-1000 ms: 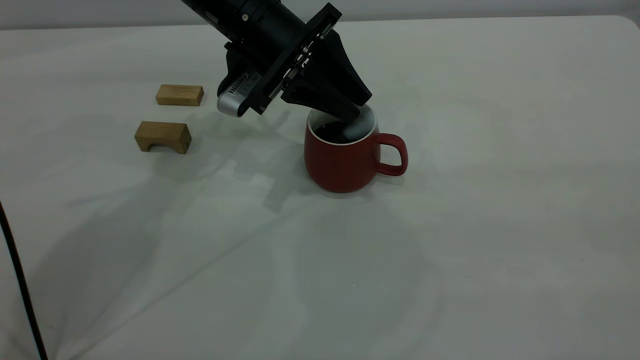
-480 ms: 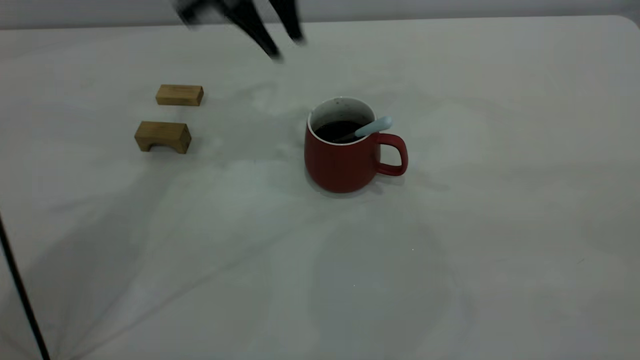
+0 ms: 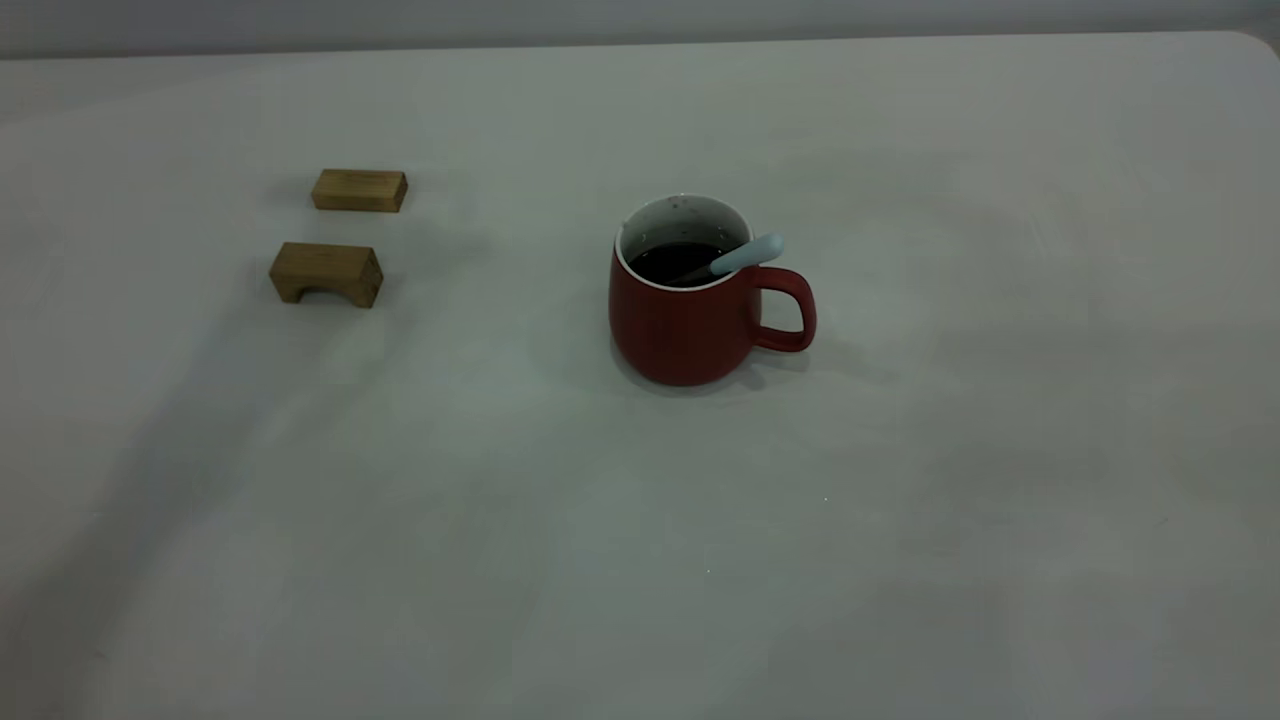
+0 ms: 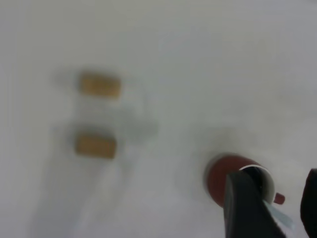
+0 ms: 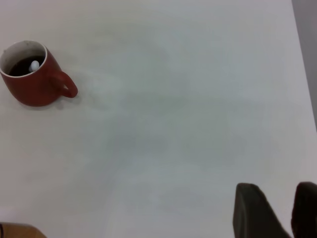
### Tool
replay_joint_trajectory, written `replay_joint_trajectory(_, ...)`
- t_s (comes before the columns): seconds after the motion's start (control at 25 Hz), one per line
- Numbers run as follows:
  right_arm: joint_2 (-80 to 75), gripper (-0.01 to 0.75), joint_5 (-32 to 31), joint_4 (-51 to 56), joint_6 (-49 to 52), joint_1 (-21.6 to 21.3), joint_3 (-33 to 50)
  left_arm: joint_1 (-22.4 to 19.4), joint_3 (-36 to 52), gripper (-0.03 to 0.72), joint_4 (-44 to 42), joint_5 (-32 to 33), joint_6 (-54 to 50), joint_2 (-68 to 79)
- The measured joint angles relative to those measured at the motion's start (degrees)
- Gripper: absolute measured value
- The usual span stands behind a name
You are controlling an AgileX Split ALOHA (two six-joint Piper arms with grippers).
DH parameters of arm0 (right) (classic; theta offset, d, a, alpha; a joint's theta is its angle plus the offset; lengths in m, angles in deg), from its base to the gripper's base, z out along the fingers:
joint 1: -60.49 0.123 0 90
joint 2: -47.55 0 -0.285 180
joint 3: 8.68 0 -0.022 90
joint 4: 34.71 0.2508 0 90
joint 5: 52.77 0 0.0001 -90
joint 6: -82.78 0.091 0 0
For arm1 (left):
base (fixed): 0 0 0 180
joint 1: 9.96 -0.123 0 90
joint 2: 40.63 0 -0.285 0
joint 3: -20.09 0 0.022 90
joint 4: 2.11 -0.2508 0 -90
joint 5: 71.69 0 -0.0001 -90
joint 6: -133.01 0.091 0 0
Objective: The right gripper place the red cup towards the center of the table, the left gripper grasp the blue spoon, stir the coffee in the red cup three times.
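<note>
The red cup (image 3: 680,330) stands upright near the middle of the table (image 3: 900,500), its handle toward the right. Dark coffee (image 3: 672,262) fills it partway. The blue spoon (image 3: 748,254) leans in the cup, its pale handle resting on the rim above the cup handle. No arm shows in the exterior view. In the left wrist view the left gripper (image 4: 275,176) hangs open high above the cup (image 4: 218,176), holding nothing. The right gripper (image 5: 277,187) is partly closed and far from the cup (image 5: 32,87), over bare table.
Two tan wooden blocks (image 3: 359,190) (image 3: 326,273) lie at the left of the table, well apart from the cup. The table's rounded far right corner (image 3: 1255,40) is in view.
The left gripper let go of the spoon, rose up and back, and left the exterior view. The spoon now leans in the cup on its own. The cup has not moved.
</note>
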Motion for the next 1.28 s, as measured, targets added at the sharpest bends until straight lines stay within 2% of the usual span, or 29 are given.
replay_joint_trajectory(0.16,0.0,0.237,0.0,0.0,0.0,0.0,0.0,0.3,5.6,0.354,-0.9,0.0,5.6,-9.8)
replay_joint_trajectory(0.36,0.0,0.237,0.0,0.0,0.0,0.0,0.0,0.3,24.1,0.354,-3.1,0.0,6.5,-27.1)
replay_joint_trajectory(0.72,0.0,0.237,0.0,0.0,0.0,0.0,0.0,-0.2,56.3,0.354,-3.8,0.0,8.3,-68.5)
replay_joint_trajectory(0.8,0.0,0.237,0.0,0.0,0.0,0.0,0.0,-2.6,62.5,0.354,-2.7,0.0,12.6,-74.9)
replay_joint_trajectory(1.0,0.0,0.237,0.0,0.0,0.0,0.0,0.0,-11.7,76.8,0.354,-0.8,0.0,23.1,-88.1)
replay_joint_trajectory(1.28,0.0,0.237,0.0,0.0,0.0,0.0,0.0,-19.4,84.5,0.354,-0.1,-0.3,24.4,-99.9)
